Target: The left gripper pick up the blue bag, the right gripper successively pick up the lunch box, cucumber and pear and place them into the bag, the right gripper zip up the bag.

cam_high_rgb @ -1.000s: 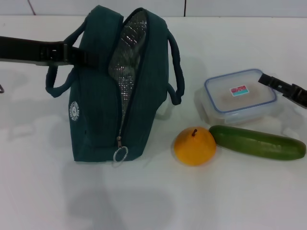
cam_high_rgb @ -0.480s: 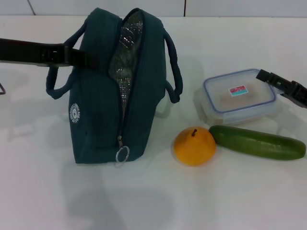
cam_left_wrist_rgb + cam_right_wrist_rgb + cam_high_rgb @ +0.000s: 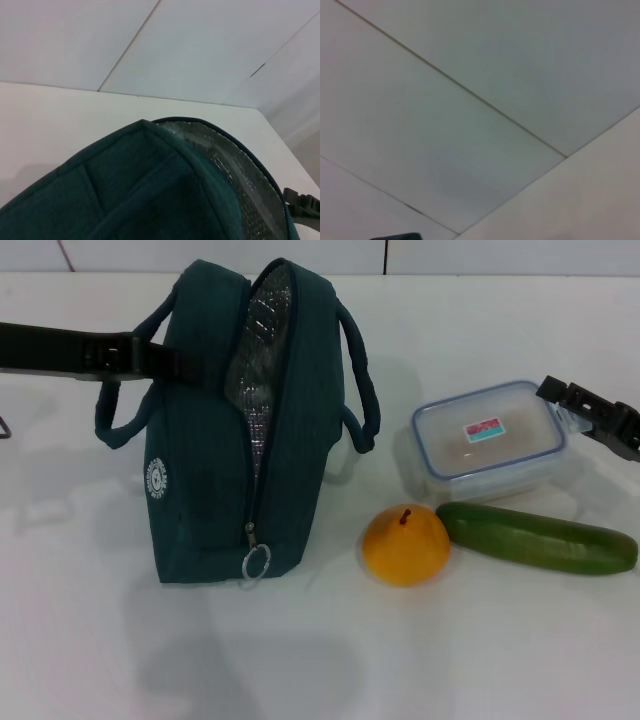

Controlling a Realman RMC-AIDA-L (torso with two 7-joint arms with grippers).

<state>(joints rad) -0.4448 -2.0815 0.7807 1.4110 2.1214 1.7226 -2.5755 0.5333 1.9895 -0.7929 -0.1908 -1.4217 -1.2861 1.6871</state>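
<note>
The blue bag (image 3: 210, 460) stands upright at the left of the white table, its zipper open and its silver lining (image 3: 262, 350) showing. My left gripper (image 3: 160, 358) reaches in from the left and is shut on the bag's upper side, by its handle. In the left wrist view the bag's top (image 3: 150, 190) fills the lower picture. The lunch box (image 3: 490, 445) lies at the right, and my right gripper (image 3: 575, 410) is shut on its right edge. In front of the box lie the pear (image 3: 405, 545) and the cucumber (image 3: 535, 538).
A ring zipper pull (image 3: 255, 562) hangs low on the bag's front. The bag's second handle (image 3: 365, 380) loops toward the lunch box. A tiled wall runs behind the table. The right wrist view holds only wall and table surface.
The lunch box has shifted a little left with the right gripper on its edge. The bag has settled slightly more upright in the left gripper.
</note>
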